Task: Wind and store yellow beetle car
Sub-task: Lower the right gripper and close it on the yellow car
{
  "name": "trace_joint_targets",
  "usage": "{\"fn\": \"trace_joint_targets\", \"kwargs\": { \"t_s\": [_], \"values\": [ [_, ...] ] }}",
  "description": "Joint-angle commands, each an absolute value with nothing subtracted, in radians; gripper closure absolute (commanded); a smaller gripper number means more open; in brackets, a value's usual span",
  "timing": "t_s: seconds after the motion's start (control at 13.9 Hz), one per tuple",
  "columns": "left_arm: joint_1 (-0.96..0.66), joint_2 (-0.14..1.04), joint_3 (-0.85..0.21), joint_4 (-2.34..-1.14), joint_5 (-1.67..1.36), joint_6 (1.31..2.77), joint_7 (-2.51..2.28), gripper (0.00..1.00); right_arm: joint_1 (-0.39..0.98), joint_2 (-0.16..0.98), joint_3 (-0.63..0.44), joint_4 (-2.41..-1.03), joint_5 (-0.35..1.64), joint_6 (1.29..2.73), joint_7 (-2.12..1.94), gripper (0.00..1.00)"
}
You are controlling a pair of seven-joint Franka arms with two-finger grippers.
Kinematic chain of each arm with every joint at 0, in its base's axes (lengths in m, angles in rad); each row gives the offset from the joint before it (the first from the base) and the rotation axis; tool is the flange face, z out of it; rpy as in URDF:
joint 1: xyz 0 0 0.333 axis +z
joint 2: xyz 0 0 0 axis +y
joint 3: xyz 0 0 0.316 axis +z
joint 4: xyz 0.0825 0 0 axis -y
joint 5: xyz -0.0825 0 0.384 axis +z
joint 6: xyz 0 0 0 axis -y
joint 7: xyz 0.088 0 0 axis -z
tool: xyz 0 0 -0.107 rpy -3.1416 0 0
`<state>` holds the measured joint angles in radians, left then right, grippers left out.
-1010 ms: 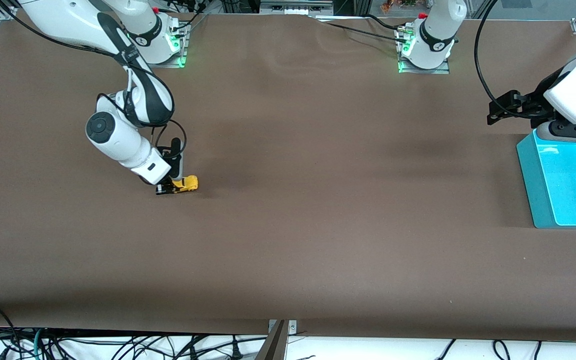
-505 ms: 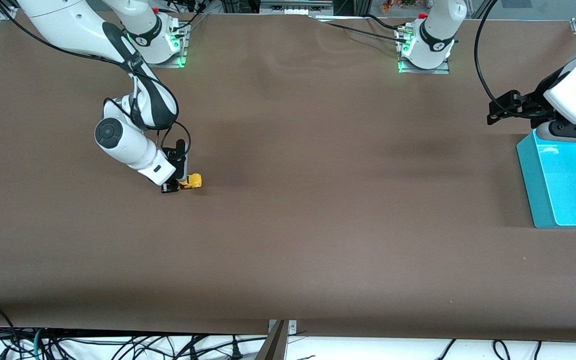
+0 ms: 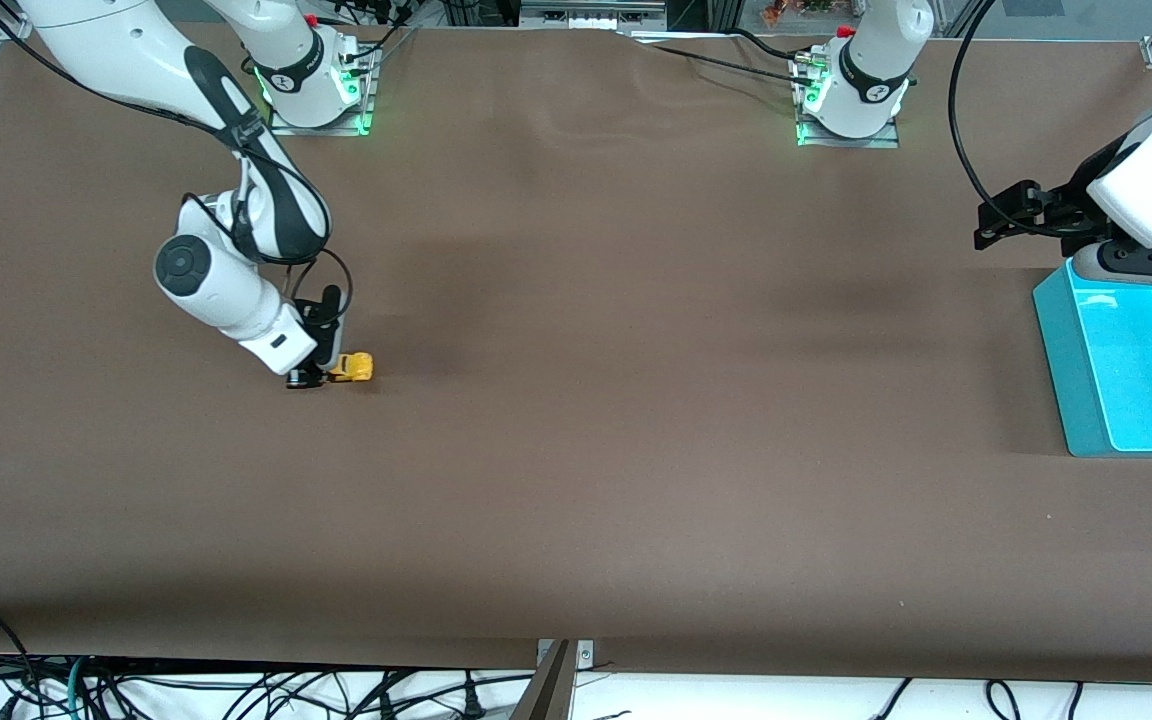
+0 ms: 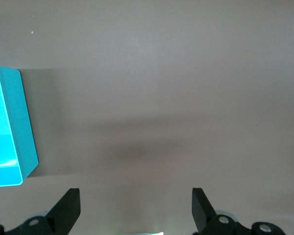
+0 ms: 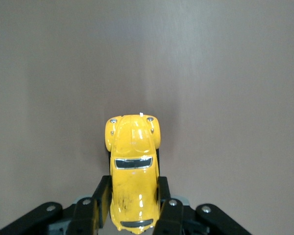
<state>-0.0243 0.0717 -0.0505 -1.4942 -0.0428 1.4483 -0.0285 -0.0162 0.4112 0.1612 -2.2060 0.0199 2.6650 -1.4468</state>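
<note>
Covering whole table (image 3: pixel 636 450): plain brown matte sheet, faint wrinkles near arm bases; loose black cables (image 3: pixel 236 690) along the edge nearest front camera. Right hand (image 3: pixel 321 372) low at table toward right arm's end, fingers (image 5: pixel 102 200) pinching tiny bright yellow beetle-shaped toy car (image 3: pixel 350 368) by its sides, car on table. Left hand (image 4: pixel 134 208) waits spread above table beside turquoise plastic bin (image 3: pixel 1126 370).

Brown table (image 3: pixel 636 450); cables (image 3: pixel 236 690) along near edge.
</note>
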Motion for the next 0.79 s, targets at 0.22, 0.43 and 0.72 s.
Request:
{"fn": "trace_joint_targets", "kwargs": {
  "t_s": [0.22, 0.43, 0.72],
  "values": [
    [-0.028, 0.071, -0.052, -1.485, -0.031, 1.443, -0.028, 0.0, -0.074, 0.448, 0.042, -2.237, 0.018, 2.709, -1.696, 1.0],
    [-0.028, 0.071, -0.052, -1.485, -0.031, 1.443, -0.028, 0.0, -0.138, 0.448, 0.009, -2.235, 0.02, 2.709, -1.814, 1.0],
    [-0.029, 0.071, -0.052, -1.485, -0.031, 1.443, -0.028, 0.0, -0.167, 0.446, 0.003, -2.229, 0.031, 2.703, -1.859, 0.99]
  ]
}}
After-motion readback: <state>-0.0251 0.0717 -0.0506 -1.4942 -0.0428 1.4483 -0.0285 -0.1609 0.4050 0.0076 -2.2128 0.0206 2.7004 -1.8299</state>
